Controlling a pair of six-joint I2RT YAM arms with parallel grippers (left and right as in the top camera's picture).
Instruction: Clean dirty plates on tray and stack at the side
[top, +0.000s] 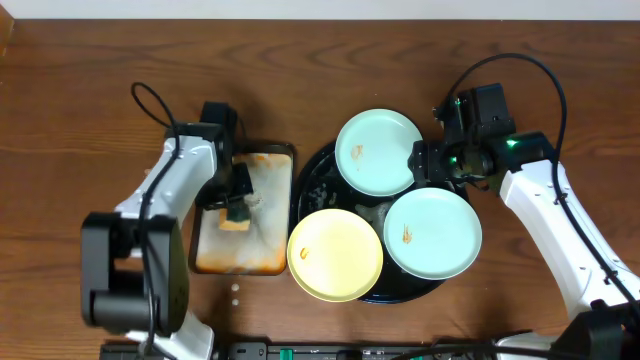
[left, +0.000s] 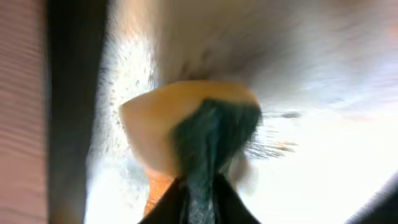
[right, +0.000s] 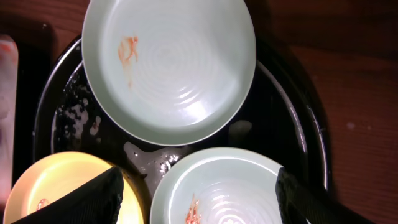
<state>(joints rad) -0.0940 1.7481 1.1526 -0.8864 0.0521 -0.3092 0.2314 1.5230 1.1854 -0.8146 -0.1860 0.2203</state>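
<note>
Three plates lie on the round black tray (top: 312, 185): a mint one (top: 378, 152) at the back, a mint one (top: 432, 233) at front right, and a yellow one (top: 335, 254) at front left. Each has a small orange smear. My right gripper (top: 428, 160) is open and empty above the tray's right rim. In the right wrist view its fingers (right: 199, 190) spread over the front mint plate (right: 249, 186), with the back mint plate (right: 169, 62), the yellow plate (right: 50, 186) and the tray (right: 292, 112) in sight. My left gripper (top: 238, 205) is shut on a sponge (top: 236, 222).
The sponge (left: 161, 124), yellow with a green pad, is pinched between the left fingers (left: 199, 199) over a small rectangular orange-stained tray (top: 270, 250) left of the black tray. Wet spots lie on the black tray. Two small white crumbs (top: 234, 292) lie near the front edge.
</note>
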